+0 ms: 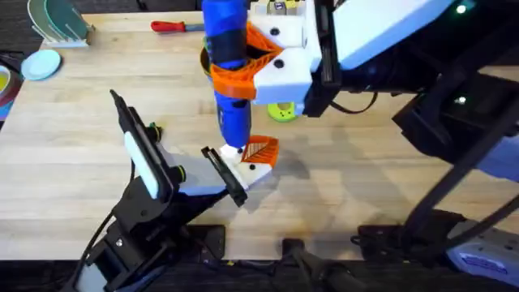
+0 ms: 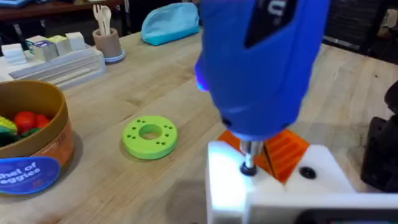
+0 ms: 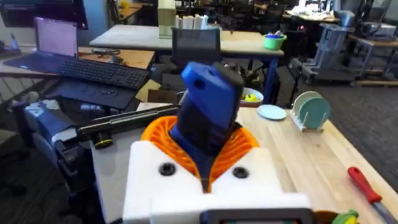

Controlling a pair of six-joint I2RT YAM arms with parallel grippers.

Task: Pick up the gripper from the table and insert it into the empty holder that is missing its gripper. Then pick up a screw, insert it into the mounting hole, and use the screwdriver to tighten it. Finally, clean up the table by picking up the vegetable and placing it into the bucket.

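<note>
A: Screwdriver (image 1: pixel 229 73), thick blue cylinder with thin metal bit, stands upright at centre of the overhead frame. Right hand (image 1: pixel 263 61), white with orange ribbed pads, is clenched around its body.

B: Bit location?

A: Left wrist view: tip (image 2: pixel 248 167) sits on the white plastic gripper block with orange ribbed tip (image 2: pixel 280 171), which lies beside the flat black holder bar (image 1: pixel 225 176). Looks seated in the mount, so I judge this is the tightening step.

B: Why vertical?

A: Probably to keep the bit square in the screw head. Screw itself is too small to tell.

B: Left hand?

A: Cannot tell whether it grips anything. The arm lies at lower left of the overhead.

B: Cleanup items?

A: Round tan bucket with blue label (image 2: pixel 53 118), at left of the left wrist frame, toys within. Bright green ring disc (image 2: pixel 150 137) lies on the wooden tabletop (image 1: pixel 73 154) near it. Can spot toy vegetables in the bucket.
</note>
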